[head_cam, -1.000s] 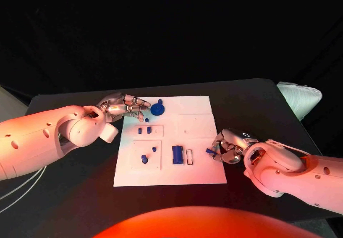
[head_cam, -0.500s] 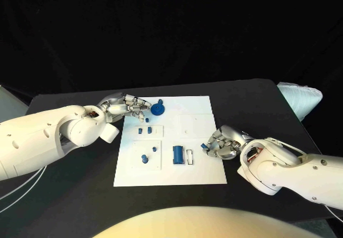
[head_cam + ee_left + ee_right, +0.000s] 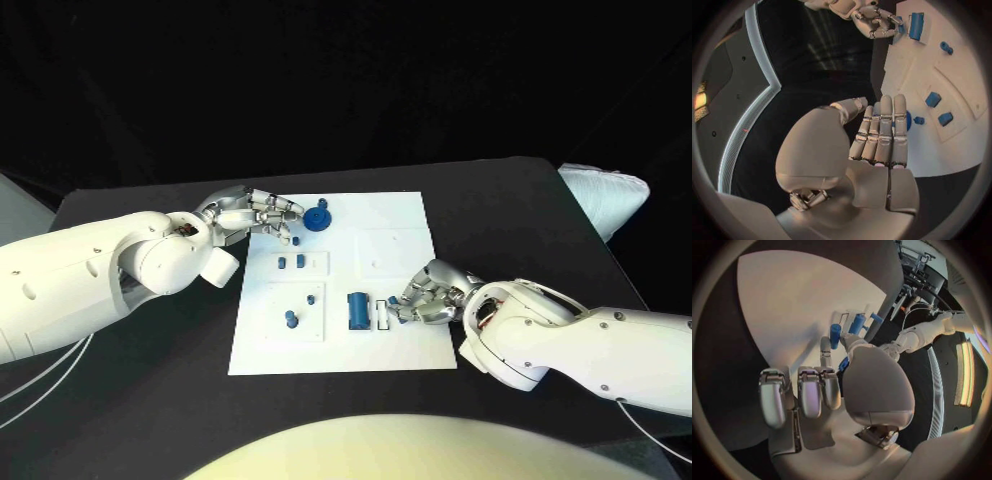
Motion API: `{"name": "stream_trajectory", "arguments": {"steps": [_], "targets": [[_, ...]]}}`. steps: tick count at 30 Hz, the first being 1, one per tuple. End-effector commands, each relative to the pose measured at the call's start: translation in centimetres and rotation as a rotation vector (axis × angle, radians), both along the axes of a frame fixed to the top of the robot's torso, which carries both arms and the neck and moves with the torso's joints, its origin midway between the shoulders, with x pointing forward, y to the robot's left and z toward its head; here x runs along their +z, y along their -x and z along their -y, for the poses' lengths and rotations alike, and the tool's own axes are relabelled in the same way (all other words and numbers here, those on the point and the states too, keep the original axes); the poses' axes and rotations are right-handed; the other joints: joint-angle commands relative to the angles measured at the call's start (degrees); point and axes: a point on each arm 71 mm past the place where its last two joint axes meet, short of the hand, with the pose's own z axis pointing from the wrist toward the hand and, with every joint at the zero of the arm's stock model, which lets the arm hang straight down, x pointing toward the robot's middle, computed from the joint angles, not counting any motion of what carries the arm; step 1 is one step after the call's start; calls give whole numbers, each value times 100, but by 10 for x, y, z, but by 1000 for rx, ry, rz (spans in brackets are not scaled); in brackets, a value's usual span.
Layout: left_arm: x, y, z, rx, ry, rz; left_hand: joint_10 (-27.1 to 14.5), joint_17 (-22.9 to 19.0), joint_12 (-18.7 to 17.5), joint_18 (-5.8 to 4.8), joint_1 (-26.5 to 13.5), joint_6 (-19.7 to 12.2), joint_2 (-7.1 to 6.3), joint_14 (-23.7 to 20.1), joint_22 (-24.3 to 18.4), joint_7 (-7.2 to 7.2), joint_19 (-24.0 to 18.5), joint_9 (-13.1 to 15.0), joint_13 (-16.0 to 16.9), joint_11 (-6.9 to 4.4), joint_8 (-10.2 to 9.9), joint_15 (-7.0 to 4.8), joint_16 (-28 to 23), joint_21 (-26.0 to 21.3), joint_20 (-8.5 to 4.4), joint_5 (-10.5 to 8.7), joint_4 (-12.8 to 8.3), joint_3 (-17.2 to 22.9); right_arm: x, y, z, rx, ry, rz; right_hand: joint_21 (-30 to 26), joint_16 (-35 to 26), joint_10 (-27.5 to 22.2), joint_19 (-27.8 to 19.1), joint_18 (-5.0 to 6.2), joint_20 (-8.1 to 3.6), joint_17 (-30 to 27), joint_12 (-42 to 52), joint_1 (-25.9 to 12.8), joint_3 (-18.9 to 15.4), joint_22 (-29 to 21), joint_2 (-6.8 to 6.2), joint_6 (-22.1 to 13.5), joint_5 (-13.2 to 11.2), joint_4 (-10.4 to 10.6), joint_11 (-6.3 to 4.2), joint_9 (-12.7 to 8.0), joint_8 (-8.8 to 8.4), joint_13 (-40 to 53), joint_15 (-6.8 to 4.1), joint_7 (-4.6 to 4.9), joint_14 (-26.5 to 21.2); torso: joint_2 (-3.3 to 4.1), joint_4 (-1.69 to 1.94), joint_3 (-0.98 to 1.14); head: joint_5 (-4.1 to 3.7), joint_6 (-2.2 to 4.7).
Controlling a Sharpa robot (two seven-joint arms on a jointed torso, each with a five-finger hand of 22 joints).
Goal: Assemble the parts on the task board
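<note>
Right hand [image 3: 427,297] pinches a small blue part [image 3: 392,303] at the task board [image 3: 397,215]'s right side, and the empty slot [image 3: 382,316] sits just at its nine o'clock, long axis running twelve to six. Left hand [image 3: 257,215] rests with fingers together at the board's ten o'clock corner, holding nothing, beside the blue round part [image 3: 319,217].

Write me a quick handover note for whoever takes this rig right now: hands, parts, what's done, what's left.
Right hand: over the task board's right edge, pinching a small blue part beside the white slot and the upright blue block.
Left hand: at the board's upper left corner, fingers extended, holding nothing, next to the round blue part.
Two small blue pieces sit in the left recess; another piece lies lower left.
Done: one part picked up. Left: place it, then assemble the others.
</note>
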Motion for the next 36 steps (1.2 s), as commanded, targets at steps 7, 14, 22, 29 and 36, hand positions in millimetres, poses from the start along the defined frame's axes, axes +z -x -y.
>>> {"name": "stream_trajectory", "arguments": {"steps": [7, 14, 22, 29, 36], "targets": [[1, 1, 3, -18, 10, 2, -35, 7, 24, 75, -50, -29, 21, -7, 9, 2, -28, -8, -3, -14, -33, 28, -31, 18, 8, 22, 1, 38, -4, 2, -9, 12, -7, -54, 26, 23, 589, 600, -38, -41, 1509, 20, -121, 40, 1507, -20, -1, -171, -6, -17, -1, -14, 1510, -47, -7, 588, 4, 2, 1, -11, -17], [1, 1, 3, -18, 10, 1, -35, 7, 24, 75, -50, -29, 21, -7, 9, 2, -28, -8, -3, -14, -33, 28, -31, 18, 8, 22, 1, 38, -3, 3, -13, 11, -20, -48, 26, 23, 589, 600, -38, -42, 1509, 20, -112, 60, 1507, -3, 5, -169, -14, -21, 2, -9, 1510, -49, -15, 588, 0, 1, 5, -3, -32], [1, 1, 3, -19, 10, 0, -35, 7, 24, 75, -50, -29, 21, -7, 9, 2, -28, -8, -3, -14, -33, 28, -31, 18, 8, 22, 1, 38, -4, 2, -15, 15, -23, -54, 26, 23, 589, 600, -38, -43, 1509, 20, -98, 77, 1507, 3, 7, -162, -21, -25, 4, -7, 1510, -52, -20, 588, 0, -1, 5, 2, -29], [1, 1, 3, -18, 9, 0, -35, 7, 24, 75, -50, -29, 21, -7, 9, 2, -28, -8, -3, -14, -33, 28, -31, 18, 8, 22, 1, 38, -5, 1, -17, 16, -22, -57, 26, 23, 589, 600, -38, -44, 1509, 20, -93, 86, 1507, 5, 8, -160, -23, -27, 5, -6, 1510, -54, -20, 588, 8, 8, 6, -1, -37], [1, 1, 3, -19, 10, 0, -35, 7, 24, 75, -50, -29, 21, -7, 9, 2, -28, -8, -3, -14, -33, 28, -31, 18, 8, 22, 1, 38, -6, -1, -17, 17, -20, -57, 26, 23, 589, 600, -38, -45, 1509, 20, -108, 85, 1507, 0, 6, -171, -14, -25, 6, -6, 1510, -55, -14, 588, 3, 3, 5, 1, -41]]}}
